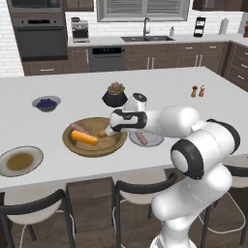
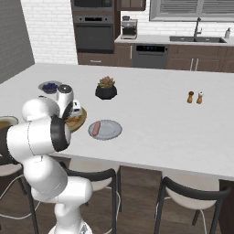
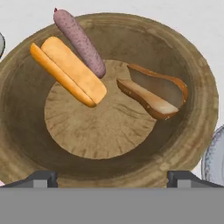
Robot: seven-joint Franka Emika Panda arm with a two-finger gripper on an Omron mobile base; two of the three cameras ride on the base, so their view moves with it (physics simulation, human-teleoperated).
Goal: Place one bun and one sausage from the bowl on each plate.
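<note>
Dark-tipped and spread wide, the claw holds nothing and hangs over the wooden bowl, its two tips framing the bowl's near rim in the hand view; that wide stance, pointed straight down into the bowl, suits a descent onto one of the items inside, though which one is meant cannot be told. Within the bowl lie three pieces: an orange-yellow bun stretched diagonally, a pinkish-brown sausage lying alongside and touching it on the far side, and a darker brown bun, split open, apart from the other two. In the left base view the claw sits at the bowl's right edge, just beside a grey plate that already carries one sausage; this plate has no bun visible, so it appears half served. A second plate, tan-centred, rests well apart near the desk's left edge, and nothing from the bowl can be seen on it. The white desk also bears a small grey bowl of blueberries, a black pot with a plant behind the wooden bowl, and two shakers far to the right. By this judgement, a bun for the grey plate is the likely next item.
</note>
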